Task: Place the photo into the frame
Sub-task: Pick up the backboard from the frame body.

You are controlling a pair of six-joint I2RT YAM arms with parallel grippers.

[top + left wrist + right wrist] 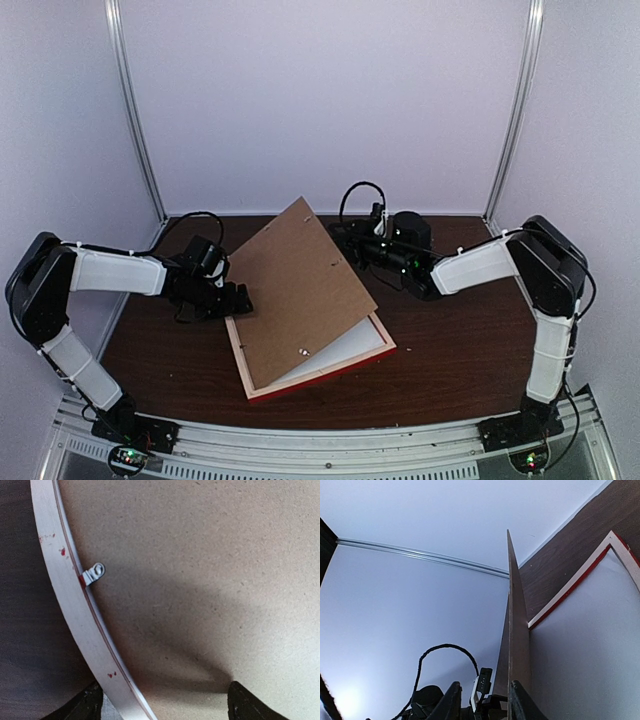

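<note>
**Top external view: board tilted up, frame open, print out of sight**

Top external camera shows your right end effector (350, 243) closed partway on the far edge of the brown backing board (300, 290). It holds that side tilted up off the frame (318, 372), which lies face down on the bench (450, 350) with pale wood uppermost and red at the rim. From the right wrist, the board runs edge-on straight ahead out of the jaws. A corner of the frame and a white sheet (590, 655) inside it lie low to the right of the board.

Your left end effector (167, 697) stands wide open and holds nothing. Its tips straddle the frame rail directly below, one over bare bench and the other over the board, and a small metal turn clip (95, 573) sits just ahead on that rail. You cannot tell whether the tips touch anything.

No view shows the photo as a blue-and-tan print. The white sheet in the frame may be its back or a mat, and the pictures do not settle which.

By the look of it, the board's low edge rests along the rail under the left end effector, and the gap opens toward the right one. The right arm is taken up with the board, so the left is the free arm for any reach into the opening.
</note>
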